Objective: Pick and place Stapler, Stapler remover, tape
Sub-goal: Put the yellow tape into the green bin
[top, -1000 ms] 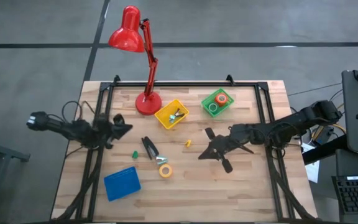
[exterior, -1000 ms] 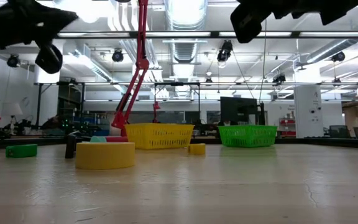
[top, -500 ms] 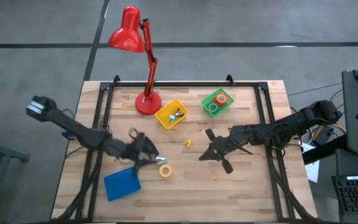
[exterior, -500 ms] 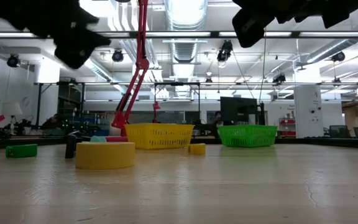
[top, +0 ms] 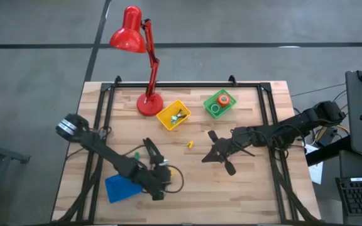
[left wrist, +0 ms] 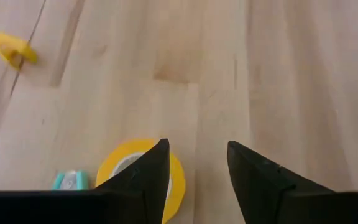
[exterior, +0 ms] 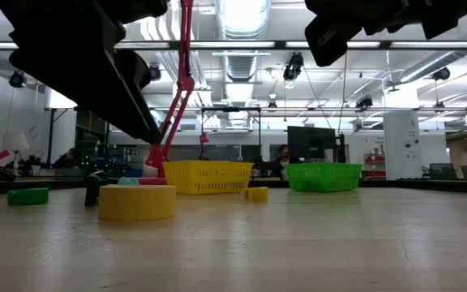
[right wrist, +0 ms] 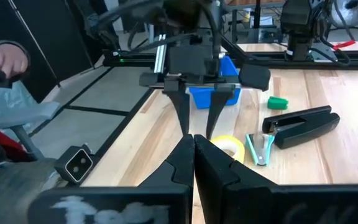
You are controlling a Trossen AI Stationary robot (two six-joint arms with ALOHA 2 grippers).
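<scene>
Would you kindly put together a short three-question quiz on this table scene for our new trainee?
1. True or false: the left gripper is open over the yellow tape roll.
2. Which container holds the orange tape roll and the green tape roll? A. yellow plastic basket. B. green plastic basket. C. blue tray.
3. Fill in: the right gripper has its fingers ____.
Key: 1 true; 2 B; 3 shut.

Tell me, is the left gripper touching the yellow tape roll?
No. In the left wrist view, the open left gripper overlaps the yellow tape roll; the low view shows a gap.
</scene>
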